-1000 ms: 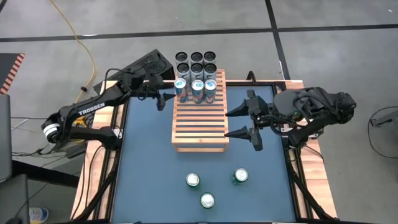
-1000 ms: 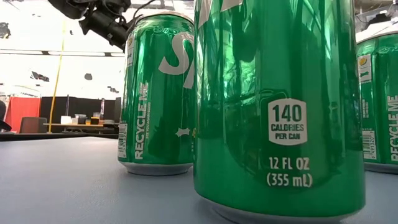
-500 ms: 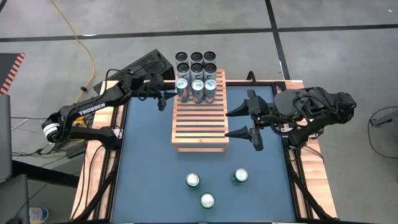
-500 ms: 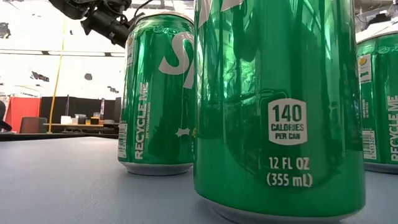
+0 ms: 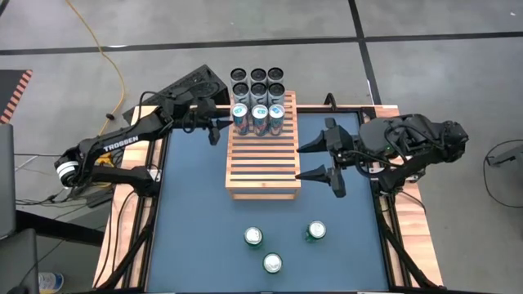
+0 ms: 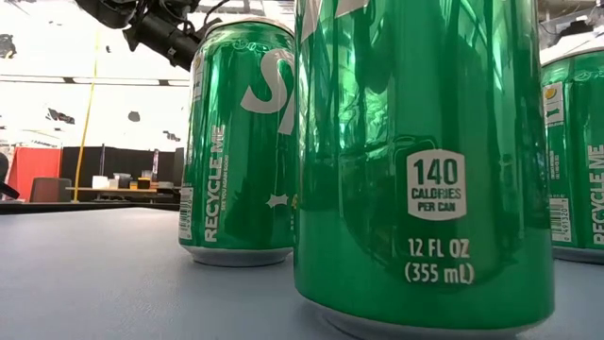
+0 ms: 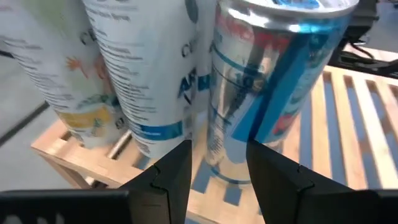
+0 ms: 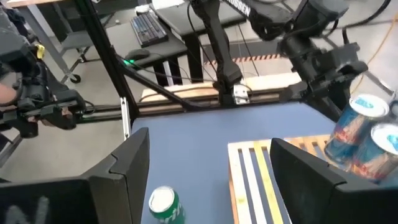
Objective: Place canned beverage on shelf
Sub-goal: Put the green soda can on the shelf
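The slatted wooden shelf (image 5: 261,159) lies in the middle of the blue table. Three blue-and-silver cans (image 5: 260,120) stand in a row on its far end. My left gripper (image 5: 216,131) hovers level just left of the leftmost one (image 7: 273,93), open with a narrow gap; the can stands beyond its fingertips, untouched. Three green cans (image 5: 272,263) stand upright on the table near the front edge, and fill the low view (image 6: 425,161). My right gripper (image 5: 327,160) hangs wide open above the shelf's right edge, holding nothing.
Several dark-topped cans (image 5: 258,82) stand grouped on the shelf's far end. A wooden border (image 5: 139,220) frames the table. Bare blue surface lies left and right of the shelf and between it and the green cans (image 8: 163,205).
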`<action>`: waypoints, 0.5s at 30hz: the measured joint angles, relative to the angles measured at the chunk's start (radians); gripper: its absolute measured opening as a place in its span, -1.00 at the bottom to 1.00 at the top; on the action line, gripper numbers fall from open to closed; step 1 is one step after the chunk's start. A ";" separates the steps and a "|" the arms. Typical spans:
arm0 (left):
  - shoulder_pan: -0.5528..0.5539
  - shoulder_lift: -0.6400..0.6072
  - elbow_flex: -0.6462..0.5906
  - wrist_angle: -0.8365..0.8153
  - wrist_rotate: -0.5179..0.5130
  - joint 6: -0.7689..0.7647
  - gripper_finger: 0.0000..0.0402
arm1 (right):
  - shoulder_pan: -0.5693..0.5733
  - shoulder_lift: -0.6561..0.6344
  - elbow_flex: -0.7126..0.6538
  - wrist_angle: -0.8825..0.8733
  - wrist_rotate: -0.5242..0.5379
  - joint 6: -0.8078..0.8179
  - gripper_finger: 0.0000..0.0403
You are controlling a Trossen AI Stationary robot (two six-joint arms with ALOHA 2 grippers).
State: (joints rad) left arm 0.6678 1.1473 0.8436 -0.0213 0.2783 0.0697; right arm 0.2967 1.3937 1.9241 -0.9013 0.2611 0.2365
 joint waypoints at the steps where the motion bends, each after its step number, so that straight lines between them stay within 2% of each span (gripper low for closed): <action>1: 0.000 0.000 0.000 -0.007 0.009 -0.008 -0.31 | 0.000 0.000 0.000 -0.012 0.000 0.009 0.37; 5: 0.000 -0.002 0.000 -0.020 0.052 -0.044 -0.31 | -0.006 0.001 0.000 -0.098 0.002 0.069 0.37; 15: -0.018 -0.002 0.000 0.033 0.021 -0.055 -0.31 | -0.018 0.037 0.001 -0.140 0.003 0.080 0.37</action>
State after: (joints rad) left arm 0.6495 1.1450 0.8436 0.0119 0.2993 0.0151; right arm 0.2790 1.4305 1.9251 -1.0412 0.2638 0.3165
